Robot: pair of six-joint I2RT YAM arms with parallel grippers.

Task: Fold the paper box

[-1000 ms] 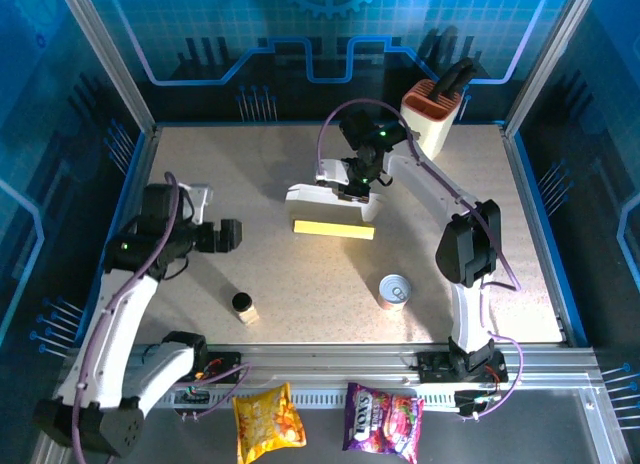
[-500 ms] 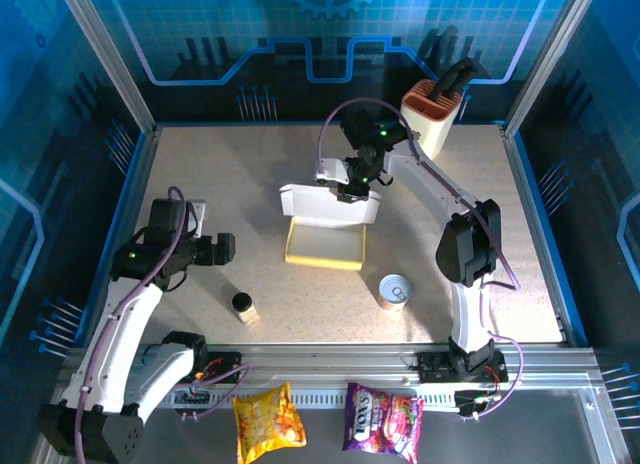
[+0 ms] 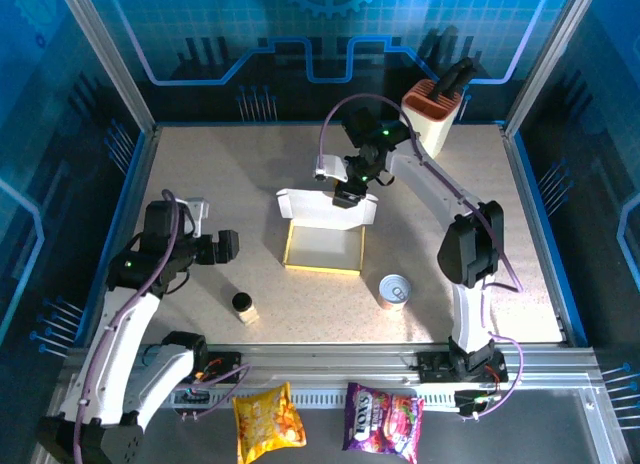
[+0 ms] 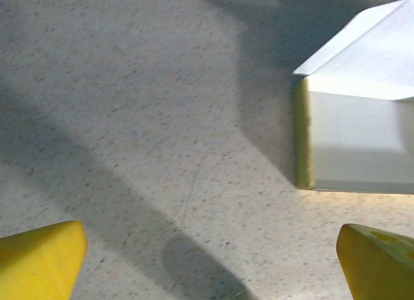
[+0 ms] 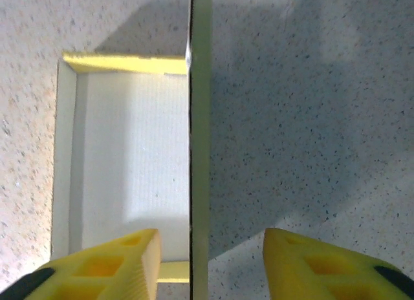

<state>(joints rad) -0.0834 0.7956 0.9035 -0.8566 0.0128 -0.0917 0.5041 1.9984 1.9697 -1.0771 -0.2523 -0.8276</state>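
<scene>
My right claw [image 3: 345,196] hangs over the paper box [image 3: 323,248] mid-surface. Its fingers [image 5: 116,264] straddle the upright lid flap [image 5: 200,151] with a gap on either side: parted, gripping nothing. The tray lies flat, pale inside up, yellow rim showing, near the tin can [image 3: 396,290]. My left claw [image 3: 228,244] sits off to the box's left, spread wide and empty.

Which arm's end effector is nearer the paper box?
Right. The right end effector straddles the paper box at its upright flap, a finger on each side; the left end effector hangs off to the box's left, apart from it.
</scene>
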